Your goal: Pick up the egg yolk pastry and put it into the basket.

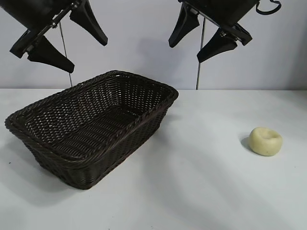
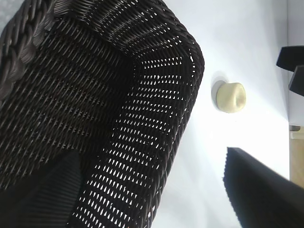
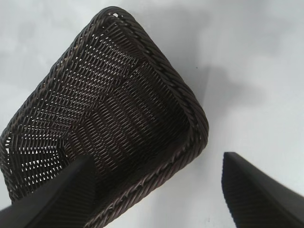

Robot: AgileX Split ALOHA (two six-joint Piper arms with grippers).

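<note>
The egg yolk pastry (image 1: 265, 141), a small pale yellow-cream puck with a dimple on top, lies on the white table at the right; it also shows in the left wrist view (image 2: 231, 97). The dark woven basket (image 1: 153, 110) stands at the left and is empty; its rim shows in the left wrist view (image 2: 190, 71) and the right wrist view (image 3: 180, 95). My left gripper (image 1: 88, 52) hangs open high above the basket's far left. My right gripper (image 1: 189, 50) hangs open high above the table, behind the basket's right corner, up and to the left of the pastry. Both are empty.
The white table (image 1: 201, 191) runs to a pale wall behind. Two thin upright seams show at the back. The bare stretch between basket and pastry holds nothing else.
</note>
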